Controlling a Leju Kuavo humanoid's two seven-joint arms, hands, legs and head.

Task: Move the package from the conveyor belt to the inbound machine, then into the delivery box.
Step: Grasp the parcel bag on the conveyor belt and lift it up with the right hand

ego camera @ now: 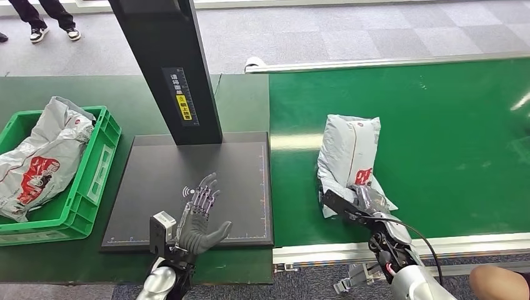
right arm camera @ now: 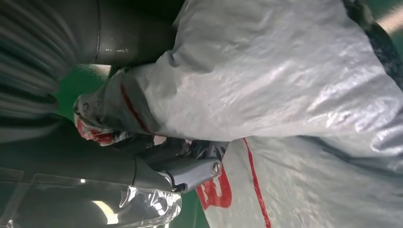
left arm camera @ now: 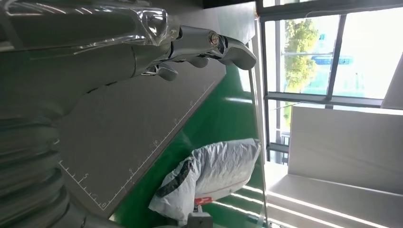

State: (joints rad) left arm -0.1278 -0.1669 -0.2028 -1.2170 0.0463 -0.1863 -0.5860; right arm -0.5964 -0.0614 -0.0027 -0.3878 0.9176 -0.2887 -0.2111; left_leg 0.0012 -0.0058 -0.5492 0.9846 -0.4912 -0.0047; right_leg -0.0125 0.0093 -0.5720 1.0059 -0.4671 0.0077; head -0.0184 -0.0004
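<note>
Head view: crinkled grey plastic package (ego camera: 347,156).

A dark green tabletop (ego camera: 244,100) carried a green crate (ego camera: 94,181) and the black inbound machine (ego camera: 187,187). Beside it, the green conveyor belt (ego camera: 450,137) bore a grey package (ego camera: 347,150).

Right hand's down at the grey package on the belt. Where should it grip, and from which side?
Grip the near end of the package, coming from the robot's side of the conveyor belt. The bag lies flat with that loose, crumpled end toward the robot, and the right hand already has fingers on it there.
</note>
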